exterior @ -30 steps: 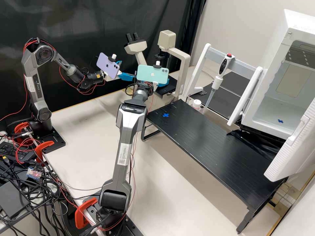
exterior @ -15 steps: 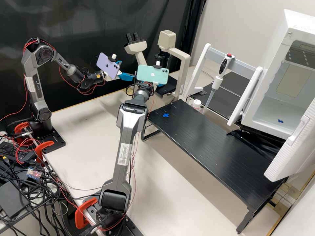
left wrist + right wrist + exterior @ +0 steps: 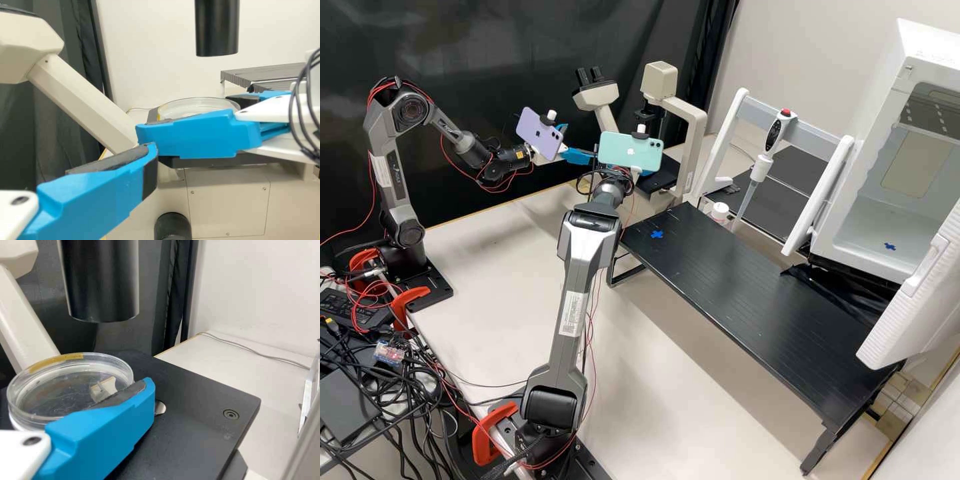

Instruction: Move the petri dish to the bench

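Right gripper [image 3: 653, 168] is right at the petri dish [image 3: 55, 390]; cannot tell whether it grips the dish. The dish is over the black stage [image 3: 210, 405], close beside that gripper; contact between its base and the stage is unclear. Left gripper [image 3: 581, 145] is open, near the right one. Black tube [image 3: 102, 285] hangs above the dish and the right gripper. Microscope frame [image 3: 691, 115] rises just beyond the right gripper. Low black bench [image 3: 753, 287] lies farther off; pipette [image 3: 763, 157] is upright, well apart from both grippers.
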Robot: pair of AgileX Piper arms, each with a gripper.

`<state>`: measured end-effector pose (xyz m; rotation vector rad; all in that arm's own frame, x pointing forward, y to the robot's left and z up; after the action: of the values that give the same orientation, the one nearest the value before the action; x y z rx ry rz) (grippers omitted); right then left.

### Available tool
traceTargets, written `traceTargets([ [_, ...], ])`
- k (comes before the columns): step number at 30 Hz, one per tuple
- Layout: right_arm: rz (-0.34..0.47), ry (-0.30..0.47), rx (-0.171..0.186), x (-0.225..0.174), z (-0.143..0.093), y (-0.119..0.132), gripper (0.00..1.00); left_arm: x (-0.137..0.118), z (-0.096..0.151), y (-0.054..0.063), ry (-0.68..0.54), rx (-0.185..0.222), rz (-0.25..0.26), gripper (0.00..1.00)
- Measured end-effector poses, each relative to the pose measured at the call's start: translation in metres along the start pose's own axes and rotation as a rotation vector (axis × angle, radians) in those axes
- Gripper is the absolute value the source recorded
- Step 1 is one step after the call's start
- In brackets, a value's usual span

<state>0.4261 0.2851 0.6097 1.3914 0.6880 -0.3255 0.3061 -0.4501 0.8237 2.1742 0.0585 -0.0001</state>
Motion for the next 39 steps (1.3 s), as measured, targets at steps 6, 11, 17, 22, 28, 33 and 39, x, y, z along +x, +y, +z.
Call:
traceTargets([
  [6,0.041,-0.016,0.0,-0.01,0.01,0.025,0.0,0.0,0.0,0.0,0.0,0.0,0.0,1.0],
  [11,0.133,-0.089,0.016,-0.023,0.026,0.047,0.0,0.0,0.0,0.0,0.0,0.0,0.0,1.0],
  [17,0.158,-0.106,0.022,-0.03,0.03,0.051,0.0,0.0,0.0,0.0,0.0,0.0,0.0,1.0],
  [22,0.156,-0.11,0.023,-0.031,0.03,0.049,1.0,0.0,0.0,0.0,0.0,0.0,0.0,1.0],
  [28,0.16,-0.109,0.007,-0.031,0.027,0.047,1.0,0.0,0.0,0.0,0.0,0.0,0.0,1.0],
  [33,0.162,-0.111,-0.013,-0.031,0.025,0.045,1.0,0.0,0.0,0.0,0.0,0.0,0.0,1.0],
  [39,0.153,-0.117,0.008,-0.031,0.022,0.041,1.0,0.0,0.0,0.0,0.0,0.0,0.0,1.0],
])
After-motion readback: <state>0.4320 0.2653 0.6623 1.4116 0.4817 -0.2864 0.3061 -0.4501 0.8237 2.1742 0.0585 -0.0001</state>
